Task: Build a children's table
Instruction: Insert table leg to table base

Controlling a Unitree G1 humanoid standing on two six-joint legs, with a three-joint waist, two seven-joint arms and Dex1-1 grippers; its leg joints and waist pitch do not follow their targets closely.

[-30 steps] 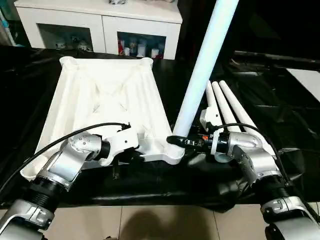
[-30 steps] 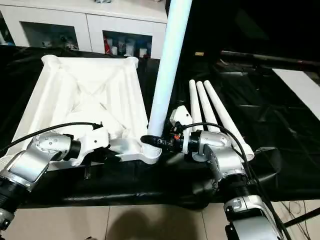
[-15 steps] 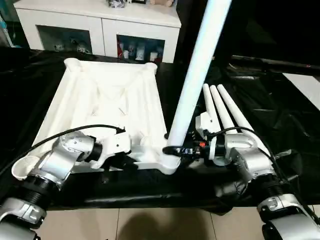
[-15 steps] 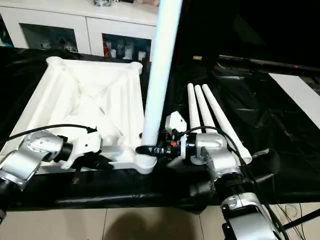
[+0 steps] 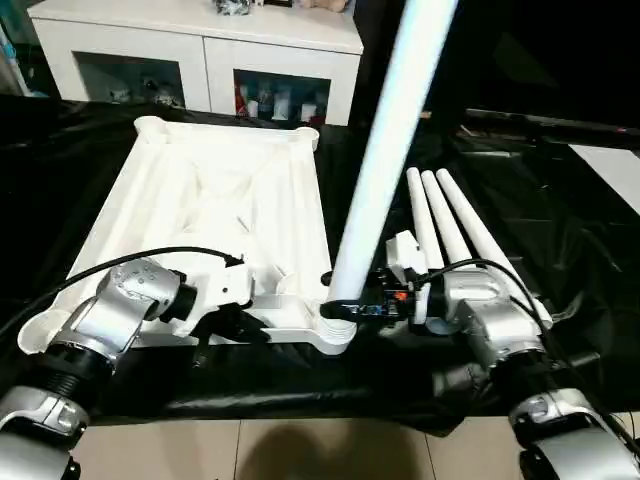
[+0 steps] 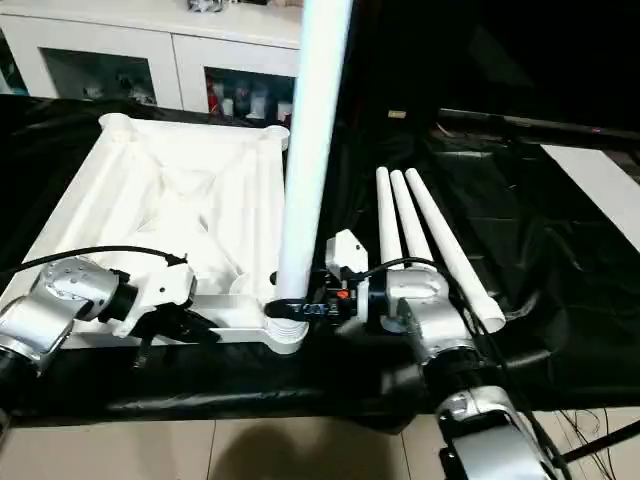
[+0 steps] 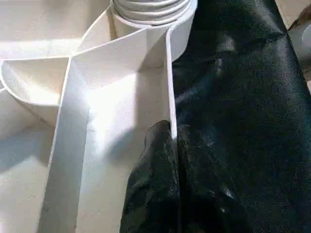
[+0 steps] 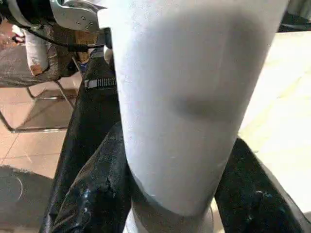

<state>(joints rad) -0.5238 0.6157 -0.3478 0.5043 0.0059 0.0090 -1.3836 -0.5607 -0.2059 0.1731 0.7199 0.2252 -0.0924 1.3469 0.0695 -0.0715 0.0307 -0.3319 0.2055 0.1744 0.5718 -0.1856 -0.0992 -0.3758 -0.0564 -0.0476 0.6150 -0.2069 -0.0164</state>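
A black, crinkled sheet (image 5: 560, 230) covers the surface, which ends at a front edge just above tiled floor (image 5: 300, 450). Behind it stands a white cabinet (image 5: 200, 50) with glass doors and small things inside; to the right of it the room is dark.

The tabletop (image 5: 220, 200) lies underside up on the left half of the surface, ribs showing, its near edge close to the front edge of the surface. One leg (image 5: 385, 150) stands upright in the near right corner socket (image 5: 335, 325), rising out of the top of the picture. Three more legs (image 5: 450, 225) lie side by side on the sheet just right of the tabletop, with narrow gaps between them.

The left gripper (image 7: 167, 141) is pressed together on the tabletop's near rim wall, close to the socket. The right gripper (image 5: 350, 308) is clamped around the base of the upright leg, its fingers (image 8: 97, 194) on either side of the tube.

To the right of the lying legs the sheet is bare up to a white strip (image 5: 610, 165) at the picture's edge; the far left of the surface is bare too.
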